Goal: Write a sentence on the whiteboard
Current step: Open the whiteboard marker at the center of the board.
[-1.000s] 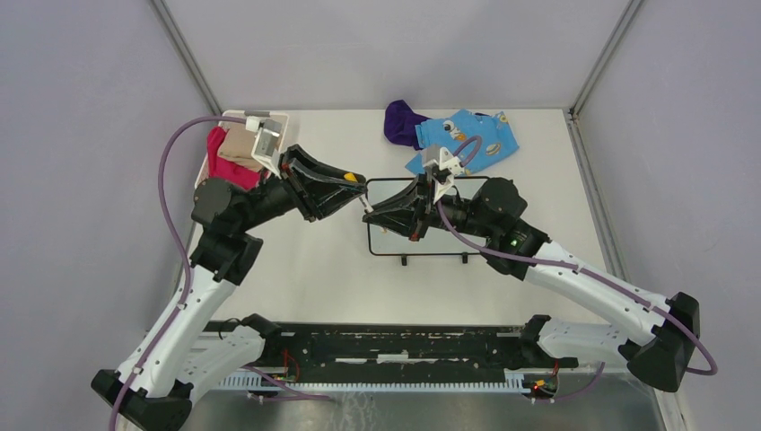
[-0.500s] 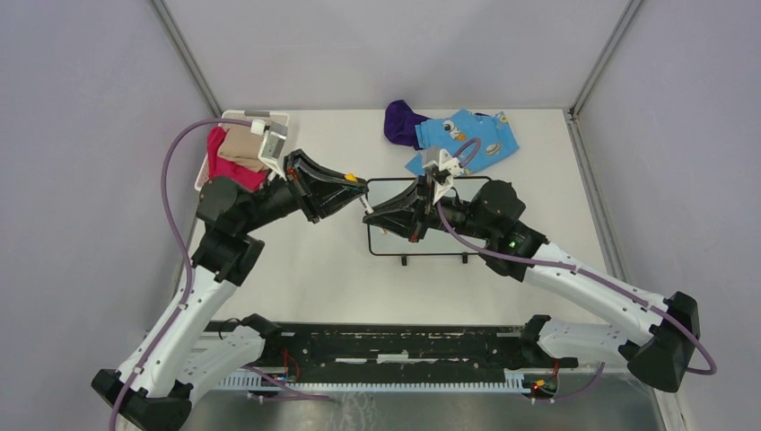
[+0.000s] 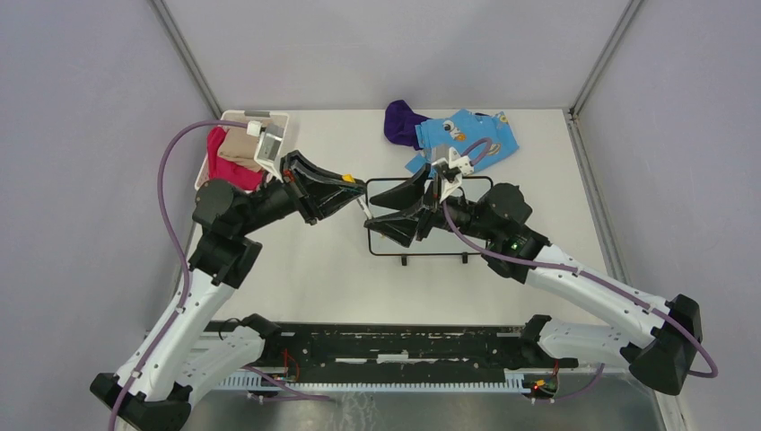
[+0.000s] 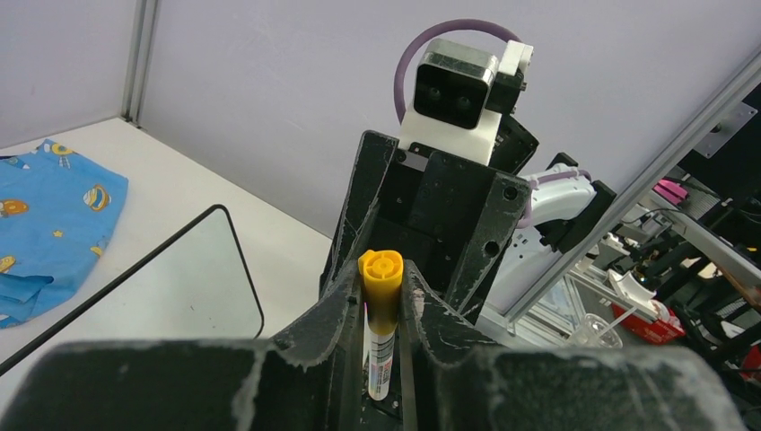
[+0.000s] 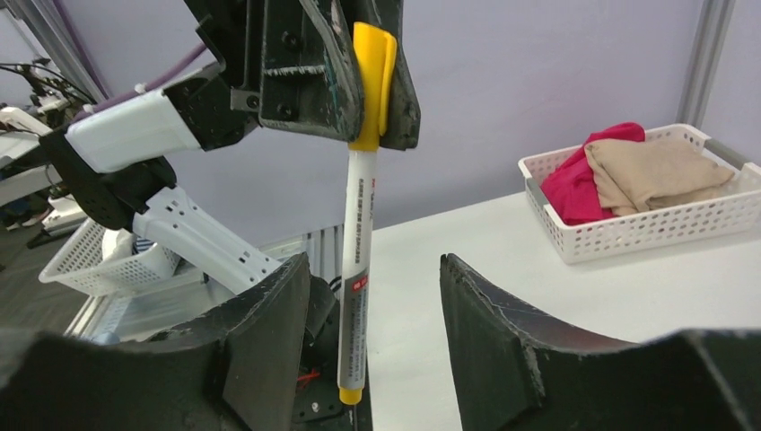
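My left gripper [image 3: 357, 183] is shut on the yellow cap end of a white marker [image 5: 356, 260]. In the left wrist view the cap [image 4: 380, 285] sits pinched between the fingers. My right gripper [image 3: 371, 208] is open just right of it, over the whiteboard's left edge. Its fingers stand either side of the marker's barrel without pressing it. The whiteboard [image 3: 449, 229], white with a thin black frame, lies under the right arm at mid-table; its corner shows in the left wrist view [image 4: 153, 296]. No sentence shows on the visible board surface.
A white basket [image 3: 280, 121] holding red and beige cloths stands at the back left, also in the right wrist view [image 5: 628, 233]. A blue patterned cloth [image 3: 467, 139] and a purple cloth [image 3: 402, 121] lie behind the whiteboard.
The right gripper has opened and let go of the marker's barrel. The left gripper closed on the cap end and stays shut on it. Both arms have barely shifted.
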`<action>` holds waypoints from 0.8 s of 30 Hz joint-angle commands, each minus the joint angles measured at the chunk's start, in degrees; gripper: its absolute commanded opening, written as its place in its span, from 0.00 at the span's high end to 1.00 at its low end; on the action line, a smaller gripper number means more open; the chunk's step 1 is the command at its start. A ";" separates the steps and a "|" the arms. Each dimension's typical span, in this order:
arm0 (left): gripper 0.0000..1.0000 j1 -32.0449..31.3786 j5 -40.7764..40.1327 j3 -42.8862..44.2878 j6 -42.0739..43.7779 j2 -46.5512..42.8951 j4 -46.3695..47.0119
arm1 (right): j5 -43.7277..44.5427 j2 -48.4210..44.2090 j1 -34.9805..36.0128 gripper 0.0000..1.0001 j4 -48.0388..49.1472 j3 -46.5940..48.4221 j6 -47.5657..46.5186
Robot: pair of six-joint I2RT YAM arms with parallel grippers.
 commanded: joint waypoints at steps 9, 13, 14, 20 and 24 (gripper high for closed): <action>0.98 -0.18 0.95 -0.52 -0.53 -1.58 2.25 | -1.10 4.52 -0.13 0.41 14.30 3.48 9.78; 0.98 -0.18 1.01 -0.61 -0.31 -1.86 2.16 | -1.92 6.01 -0.13 0.43 16.09 4.00 11.94; 0.98 -0.18 1.02 -0.61 -0.27 -1.88 2.16 | -2.04 6.31 -0.12 0.43 16.49 4.03 12.41; 0.98 -0.18 1.00 -1.11 0.06 -1.95 2.16 | -2.31 7.31 -0.16 0.46 19.22 3.27 14.52; 0.98 -0.18 0.90 -1.16 -0.04 -2.01 2.11 | -2.61 7.09 -0.11 0.68 19.44 2.33 14.01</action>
